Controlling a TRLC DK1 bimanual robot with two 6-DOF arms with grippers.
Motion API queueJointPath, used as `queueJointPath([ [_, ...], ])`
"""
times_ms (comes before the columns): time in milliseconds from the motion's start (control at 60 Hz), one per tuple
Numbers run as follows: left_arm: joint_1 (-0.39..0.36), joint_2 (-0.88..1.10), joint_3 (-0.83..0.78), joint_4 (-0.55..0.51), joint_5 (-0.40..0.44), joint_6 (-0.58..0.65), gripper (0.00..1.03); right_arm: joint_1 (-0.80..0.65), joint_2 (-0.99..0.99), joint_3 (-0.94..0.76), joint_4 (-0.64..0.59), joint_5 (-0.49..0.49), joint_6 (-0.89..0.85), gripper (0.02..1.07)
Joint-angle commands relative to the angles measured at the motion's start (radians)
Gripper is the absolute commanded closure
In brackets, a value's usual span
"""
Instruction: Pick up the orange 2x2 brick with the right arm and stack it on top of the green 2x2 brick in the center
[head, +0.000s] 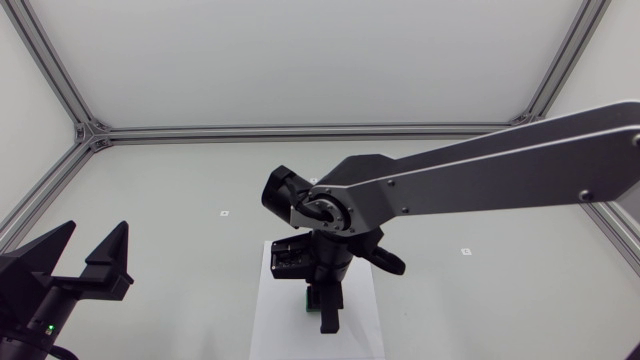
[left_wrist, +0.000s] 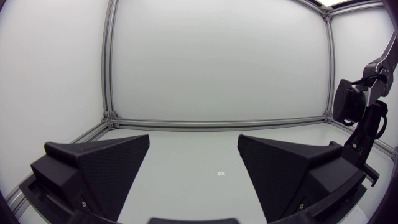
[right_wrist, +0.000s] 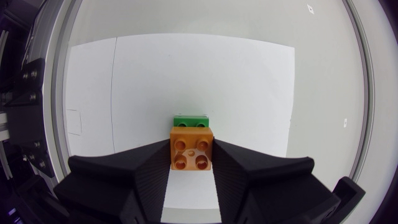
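Observation:
In the right wrist view the orange 2x2 brick (right_wrist: 191, 148) sits studs-up between the two black fingers of my right gripper (right_wrist: 191, 163), which is shut on it. The green 2x2 brick (right_wrist: 190, 121) shows just beyond and below the orange one on the white sheet (right_wrist: 249, 93); I cannot tell whether the two touch. From above, my right arm reaches in to the centre with its gripper (head: 326, 312) pointing down over the sheet (head: 275, 320), and the wrist hides most of both bricks. My left gripper (head: 90, 262) stays at the near left, open and holding nothing.
Aluminium frame rails (head: 300, 130) border the table at the back and sides. Small markers (head: 224, 213) dot the tabletop. In the left wrist view, the right arm's wrist (left_wrist: 364, 118) stands off to one side, beyond the open fingers (left_wrist: 106, 168).

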Motion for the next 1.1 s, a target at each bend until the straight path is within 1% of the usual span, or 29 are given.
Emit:
queueJointPath([
  [0,0.003,-0.008,-0.041,-0.015,0.004,0.013,0.04,0.015,0.036,0.018,-0.004,0.01,-0.023,1.01],
  [767,0.004,-0.008,-0.041,-0.015,0.004,0.013,0.04,0.043,0.068,0.018,-0.005,0.048,-0.017,1.01],
  [950,0.003,-0.008,-0.041,-0.015,0.004,0.013,0.04,0.039,0.111,0.038,-0.061,0.057,-0.017,1.02],
  [1083,0.004,-0.008,-0.041,-0.013,0.004,0.013,0.04,0.024,0.142,0.053,-0.114,0.045,-0.015,1.01],
])
